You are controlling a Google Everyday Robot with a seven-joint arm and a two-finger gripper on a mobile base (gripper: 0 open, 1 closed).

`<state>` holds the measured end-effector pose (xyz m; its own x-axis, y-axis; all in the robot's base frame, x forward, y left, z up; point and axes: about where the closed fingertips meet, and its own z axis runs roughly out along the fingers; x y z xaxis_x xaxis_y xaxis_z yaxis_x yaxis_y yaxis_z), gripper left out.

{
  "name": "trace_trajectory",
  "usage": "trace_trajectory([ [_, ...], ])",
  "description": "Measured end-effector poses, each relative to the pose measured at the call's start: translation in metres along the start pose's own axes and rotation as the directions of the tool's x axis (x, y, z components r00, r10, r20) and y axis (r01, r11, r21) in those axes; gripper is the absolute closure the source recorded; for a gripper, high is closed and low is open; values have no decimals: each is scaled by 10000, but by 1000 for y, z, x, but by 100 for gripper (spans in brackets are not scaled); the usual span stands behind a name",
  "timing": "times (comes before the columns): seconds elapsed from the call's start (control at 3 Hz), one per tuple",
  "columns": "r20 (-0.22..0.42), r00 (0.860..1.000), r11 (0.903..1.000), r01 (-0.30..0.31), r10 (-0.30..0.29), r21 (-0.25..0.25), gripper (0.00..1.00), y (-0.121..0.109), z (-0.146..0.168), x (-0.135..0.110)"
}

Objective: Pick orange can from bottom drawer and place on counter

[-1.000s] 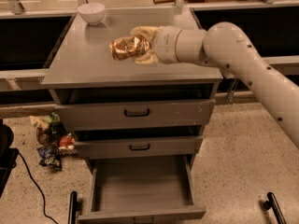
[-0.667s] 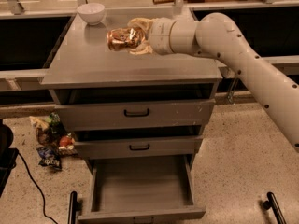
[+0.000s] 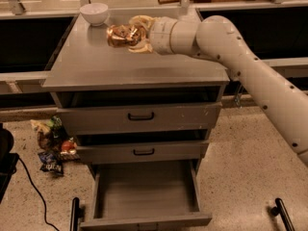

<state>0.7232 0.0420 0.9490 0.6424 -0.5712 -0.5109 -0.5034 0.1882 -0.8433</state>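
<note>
My gripper point(image 3: 129, 34) is shut on the orange can point(image 3: 119, 35), a shiny coppery can held on its side. It hangs over the back part of the grey counter point(image 3: 96, 61), a little right of the white bowl. The can does not touch the counter top. The white arm reaches in from the right. The bottom drawer point(image 3: 144, 196) is pulled fully open below and shows an empty grey inside.
A white bowl point(image 3: 94, 13) stands at the counter's back left corner. Two upper drawers with black handles point(image 3: 141, 116) are nearly closed. Snack packets point(image 3: 52, 143) lie on the floor left of the cabinet. A black cable point(image 3: 29, 186) runs across the floor.
The gripper has carried the can further back and left over the counter, closer to the white bowl.
</note>
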Motion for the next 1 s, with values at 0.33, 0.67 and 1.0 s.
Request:
trace_trajectory([
  [0.33, 389, 9882, 9885, -1490, 1479, 271, 100, -12, 20, 11],
  [0.67, 540, 9635, 9647, -2632, 2623, 98, 100, -19, 37, 22],
  [1.0, 526, 9342, 9356, -3517, 3529, -296, 100, -16, 49, 32],
])
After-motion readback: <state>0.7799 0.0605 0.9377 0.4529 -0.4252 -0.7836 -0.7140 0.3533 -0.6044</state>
